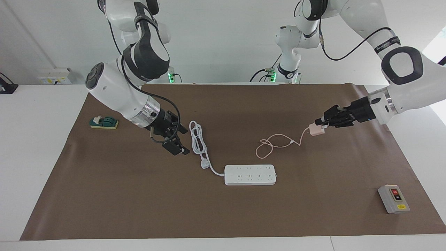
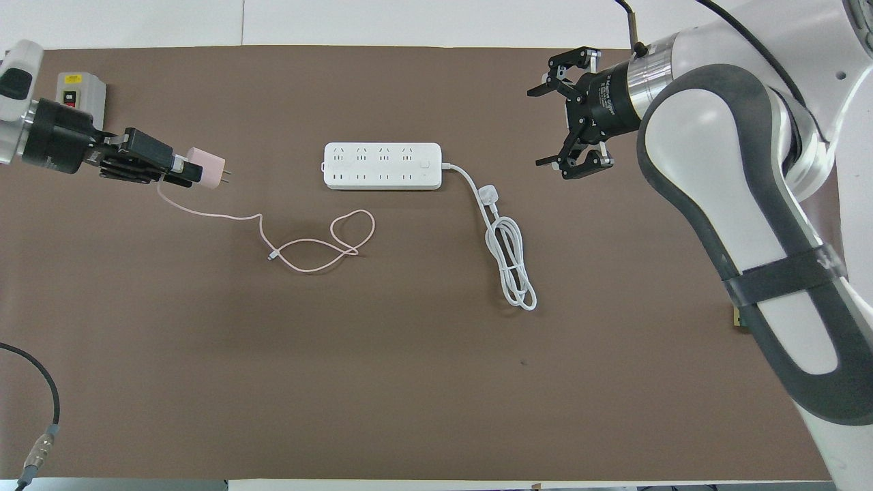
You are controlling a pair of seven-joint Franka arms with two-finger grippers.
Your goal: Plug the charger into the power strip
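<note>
The white power strip (image 1: 250,174) (image 2: 382,166) lies flat on the brown mat, its sockets facing up. My left gripper (image 1: 320,122) (image 2: 183,166) is shut on the pale pink charger (image 1: 316,130) (image 2: 209,168), held over the mat toward the left arm's end, well apart from the strip. The charger's prongs point toward the strip. Its thin pink cable (image 1: 275,144) (image 2: 314,247) trails down and loops on the mat. My right gripper (image 1: 182,141) (image 2: 547,127) hangs open and empty over the mat toward the right arm's end.
The strip's thick white cord (image 1: 198,137) (image 2: 510,262) and three-pin plug (image 1: 205,163) (image 2: 490,196) lie coiled beside it. A grey switch box (image 1: 393,198) (image 2: 80,92) sits near the left arm's end. A green block (image 1: 104,122) rests by the mat's edge at the right arm's end.
</note>
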